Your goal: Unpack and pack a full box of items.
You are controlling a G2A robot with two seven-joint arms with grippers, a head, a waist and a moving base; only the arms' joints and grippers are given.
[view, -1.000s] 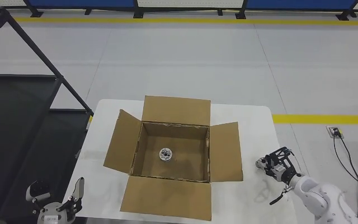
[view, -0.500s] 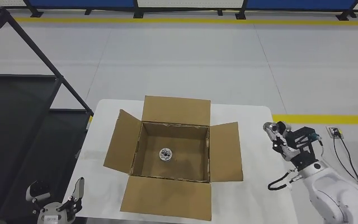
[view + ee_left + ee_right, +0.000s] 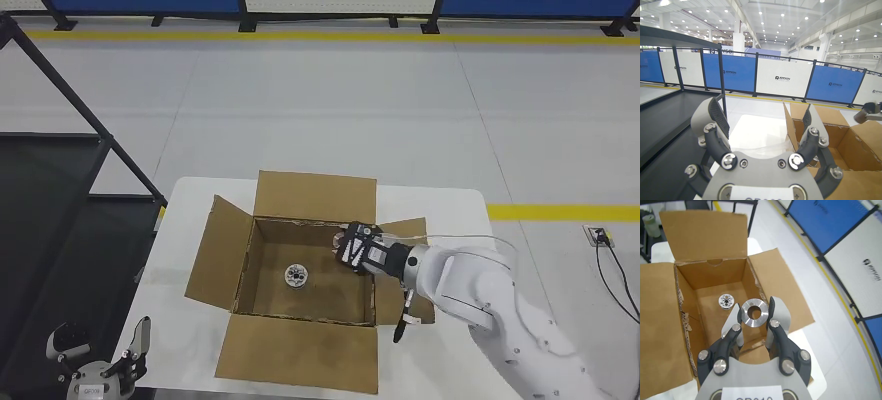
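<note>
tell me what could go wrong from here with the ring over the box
The right gripper pinches the metal ring only by its rim, above the box floor, so it may slip and drop hard. Released here, it might land on the smaller metal part lying close by. Lowering, the arm could snag the side flap it crosses.

Grey floor (image 3: pixel 330 100), blue/wht fence panels (image 3: pixel 783 79)

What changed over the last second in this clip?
The right gripper swung from the table's right edge leftward to above the box's right side; it is now shut on a metal ring. The box, the small metal part on its floor and the open left gripper stayed put.
</note>
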